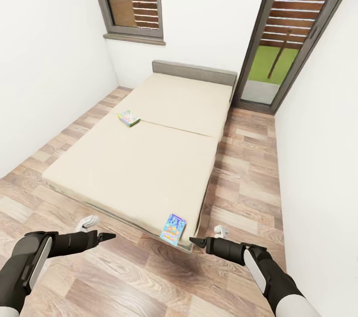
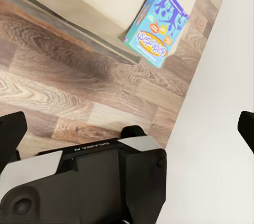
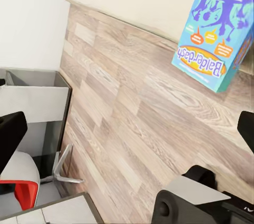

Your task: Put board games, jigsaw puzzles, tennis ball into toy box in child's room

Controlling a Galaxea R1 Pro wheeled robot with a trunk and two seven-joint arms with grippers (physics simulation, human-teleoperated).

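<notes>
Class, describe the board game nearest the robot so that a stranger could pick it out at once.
Find the beige bed filling the room's middle. At its near edge, toward the right corner, a flat box overhangs the mattress. It is blue, unlike the green-and-yellow box farther up by the bed's left edge.

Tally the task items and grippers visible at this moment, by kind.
Board games: 2, a blue Balderdash box overhanging the bed's near edge and a green-yellow box at the left edge mid-bed
Beds: 1
Grippers: 2, left gripper and right gripper
Total: 5
</notes>
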